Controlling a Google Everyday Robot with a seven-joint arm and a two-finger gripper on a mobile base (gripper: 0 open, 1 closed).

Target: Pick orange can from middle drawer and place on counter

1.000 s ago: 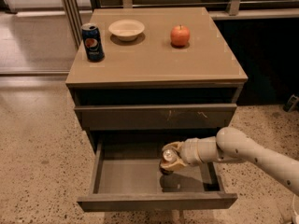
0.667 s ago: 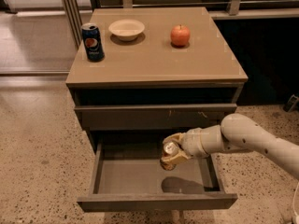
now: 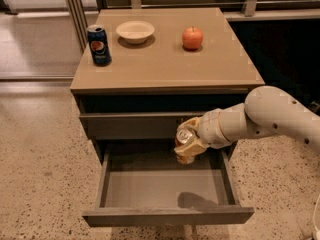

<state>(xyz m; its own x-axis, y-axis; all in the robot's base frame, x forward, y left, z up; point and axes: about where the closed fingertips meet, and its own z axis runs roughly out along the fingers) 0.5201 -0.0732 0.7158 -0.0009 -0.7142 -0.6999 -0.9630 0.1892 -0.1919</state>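
My tool (image 3: pixel 189 145) is clenched around the orange can (image 3: pixel 184 136), fingers wrapped about its sides, with the silver lid showing just above them and the can's base poking out below. The can hangs in the air, clear of the floor of the open middle drawer (image 3: pixel 167 216) beneath my tool, where its shadow falls.

I judge the can light, thin-walled and easy to dent, with smooth printed sides that could slip in a loose grip. Mid-body across the round wall is the place to hold it: firm enough that it does not slide, not so hard that it buckles. It looks a little tilted in my grip, so I would level it before setting it down, or it may tip.

The tabletop (image 3: pixel 165 66) lies above and beyond my tool. On it, the blue Pepsi can (image 3: pixel 99 45) and the bowl (image 3: pixel 135 31) stand up and off to one side, the apple (image 3: pixel 192 38) almost straight beyond, and there is bare surface nearer its front edge.
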